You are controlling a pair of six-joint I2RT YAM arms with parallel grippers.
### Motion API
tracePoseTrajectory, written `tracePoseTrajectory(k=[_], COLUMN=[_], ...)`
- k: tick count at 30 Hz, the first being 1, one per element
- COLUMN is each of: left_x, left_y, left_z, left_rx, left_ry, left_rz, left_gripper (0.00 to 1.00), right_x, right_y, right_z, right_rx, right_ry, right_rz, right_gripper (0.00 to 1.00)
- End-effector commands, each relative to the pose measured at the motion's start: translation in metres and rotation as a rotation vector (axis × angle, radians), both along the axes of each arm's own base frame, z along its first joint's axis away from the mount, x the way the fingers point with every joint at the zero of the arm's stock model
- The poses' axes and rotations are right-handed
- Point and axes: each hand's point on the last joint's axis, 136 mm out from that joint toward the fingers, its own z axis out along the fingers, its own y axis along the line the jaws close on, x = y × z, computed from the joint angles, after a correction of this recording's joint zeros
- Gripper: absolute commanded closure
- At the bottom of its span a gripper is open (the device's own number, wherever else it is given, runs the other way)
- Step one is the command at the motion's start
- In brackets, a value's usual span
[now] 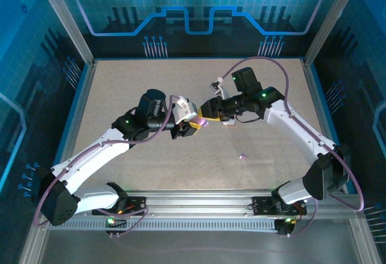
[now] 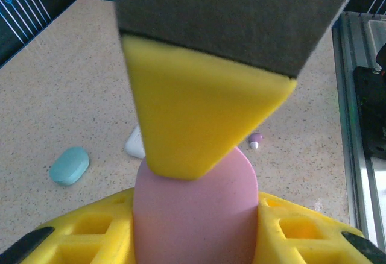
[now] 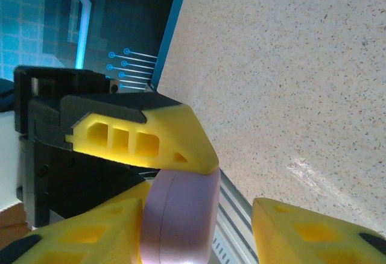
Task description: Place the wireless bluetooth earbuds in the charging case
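Observation:
My left gripper point(image 2: 196, 219) point(image 1: 190, 126) is shut on a closed purple-pink charging case point(image 2: 196, 210) point(image 3: 181, 216) and holds it above the middle of the table. My right gripper point(image 3: 199, 210) point(image 1: 208, 110) is open and straddles the case's end. One of its fingers point(image 2: 193, 113) rests against the case, while a gap remains at the other finger point(image 3: 313, 231). A single purple earbud point(image 2: 256, 138) point(image 1: 242, 155) lies on the table nearer the right arm.
A light blue case point(image 2: 69, 165) and a white case point(image 2: 136, 144) lie on the speckled tabletop point(image 1: 120, 95) beneath the grippers. An aluminium rail point(image 1: 199, 201) runs along the near edge. Frame posts and panels enclose the table.

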Motion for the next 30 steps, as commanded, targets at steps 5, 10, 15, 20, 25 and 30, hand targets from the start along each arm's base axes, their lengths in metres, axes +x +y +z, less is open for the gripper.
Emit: tracePoseTrajectory(k=[5,10,15,20,25,30], left_x=[-0.003,-0.002,-0.002,0.000,0.008,0.008], left_y=[-0.008,-0.008,-0.007,-0.003,0.009,0.011], left_z=[0.018,0.018,0.020,0.026,0.036,0.055], left_rx=[-0.028,-0.022,-0.025,-0.077,-0.248,-0.405], left_ry=[-0.022,-0.021,-0.033,-0.085,-0.172,-0.205], left_rz=[-0.042,-0.035,-0.028,0.004,0.087,0.101], left_gripper=[0.67,0.66,0.57,0.34,0.29,0.28], right_x=[-0.012,-0.015,-0.011,-0.003,0.007,0.014], right_y=[0.009,0.009,0.007,0.007,-0.002,-0.012], right_z=[0.001,0.000,0.002,0.027,0.056,0.073], right_rx=[-0.006,-0.027,-0.029,0.122,0.306,0.415], right_ry=[0.023,0.029,0.018,0.007,0.024,0.055], right_rz=[0.068,0.083,0.063,0.036,0.013,-0.001], right_gripper=[0.57,0.60,0.76,0.81,0.82,0.82])
